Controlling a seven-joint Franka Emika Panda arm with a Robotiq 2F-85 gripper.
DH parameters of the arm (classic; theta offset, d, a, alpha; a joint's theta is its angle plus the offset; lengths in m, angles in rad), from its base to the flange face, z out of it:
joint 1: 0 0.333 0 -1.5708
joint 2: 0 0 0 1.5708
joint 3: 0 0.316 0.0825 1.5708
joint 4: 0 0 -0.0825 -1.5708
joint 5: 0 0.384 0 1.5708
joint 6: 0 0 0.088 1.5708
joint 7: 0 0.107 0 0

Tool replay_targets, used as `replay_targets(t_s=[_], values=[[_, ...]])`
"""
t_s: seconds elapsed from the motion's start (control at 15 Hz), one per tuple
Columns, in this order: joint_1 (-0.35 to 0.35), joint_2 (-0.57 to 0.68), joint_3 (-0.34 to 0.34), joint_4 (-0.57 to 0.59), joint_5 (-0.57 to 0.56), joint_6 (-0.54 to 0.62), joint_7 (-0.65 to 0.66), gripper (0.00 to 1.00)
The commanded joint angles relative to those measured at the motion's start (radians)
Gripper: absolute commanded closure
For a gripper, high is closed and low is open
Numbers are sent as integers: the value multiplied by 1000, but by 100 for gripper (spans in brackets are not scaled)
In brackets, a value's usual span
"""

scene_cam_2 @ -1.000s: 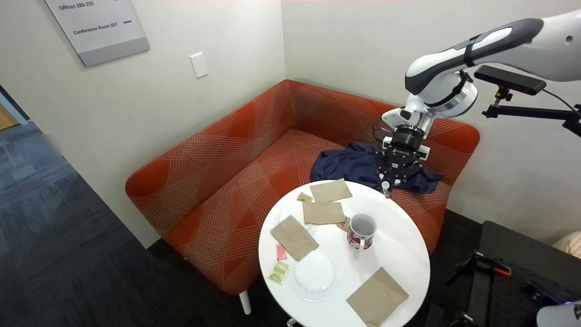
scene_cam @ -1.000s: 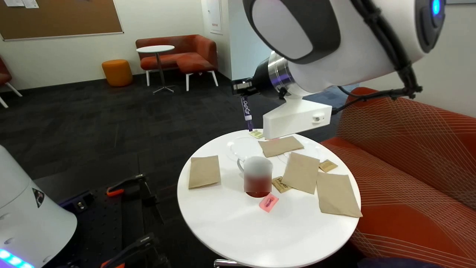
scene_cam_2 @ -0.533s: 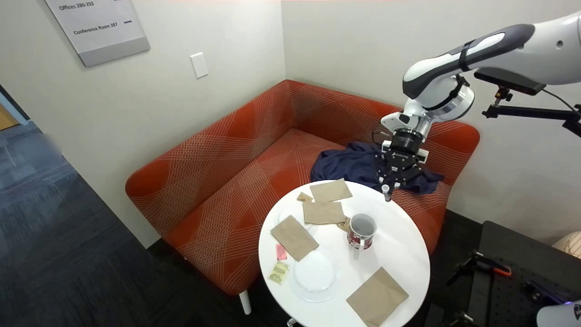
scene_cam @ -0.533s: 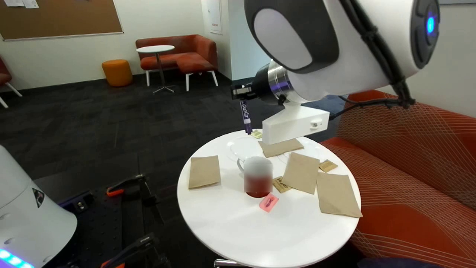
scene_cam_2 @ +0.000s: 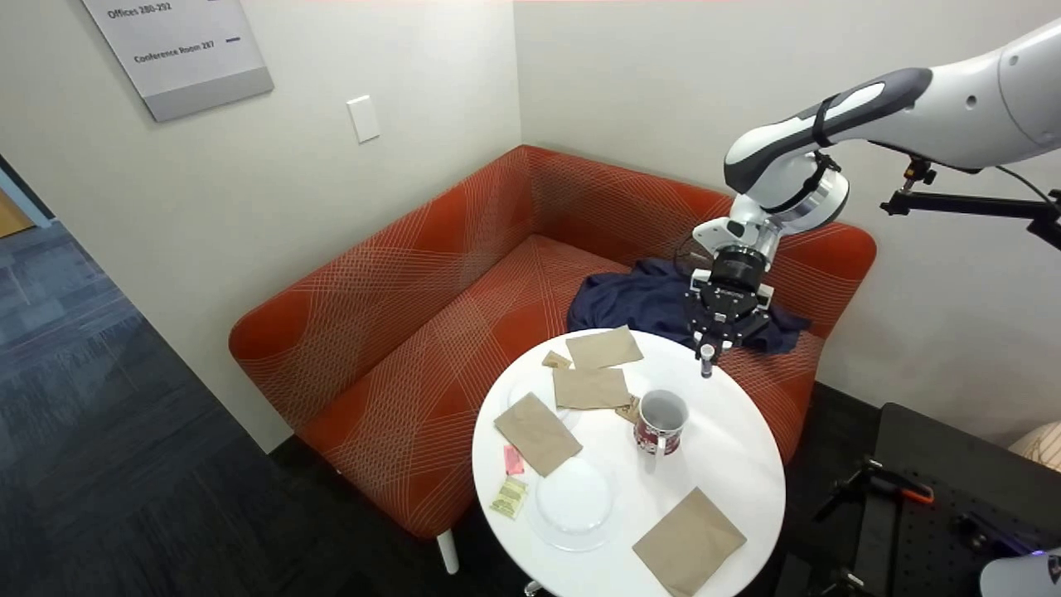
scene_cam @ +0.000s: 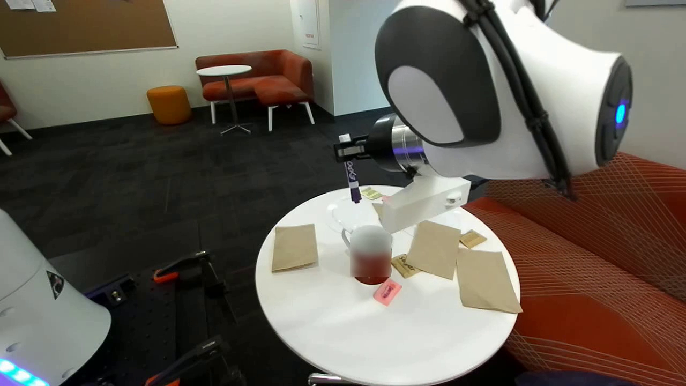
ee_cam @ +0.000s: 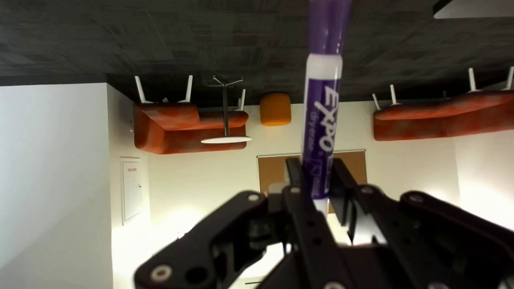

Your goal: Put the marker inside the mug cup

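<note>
Our pincer (ee_cam: 317, 168) is grasping the marker (ee_cam: 321, 120) in mid-air, outside the mug cup (scene_cam: 371, 252).
We've got the marker clamped from both sides near its white end; purple end points down, slightly off vertical. In an exterior view the mug cup stands upright on the counter (scene_cam: 332, 321), apart from the marker, between its 5 and 6 o'clock, handle at 10. A pink packet (scene_cam: 387, 291) sits just beside the mug cup at 5, a sugar packet (scene_cam: 405, 266) at 4, a brown paper square (scene_cam: 295, 247) at 9. In an exterior view a pale plate (scene_cam_2: 574, 497) lies at the mug cup's 8 o'clock; farther out we see a red couch (scene_cam_2: 464, 332) spanning the counter's 10 to 1, dark blue cloth (scene_cam_2: 634, 294) on its seat.
</note>
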Motion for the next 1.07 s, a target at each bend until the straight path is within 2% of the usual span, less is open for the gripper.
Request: replay_targets(t_s=[0.0, 0.47, 1.0], values=[[-22, 70, 2, 75, 37, -82, -42, 95], [-35, 188, 8, 159, 103, -137, -45, 95], [-31, 283, 12, 207, 101, -114, -43, 95]])
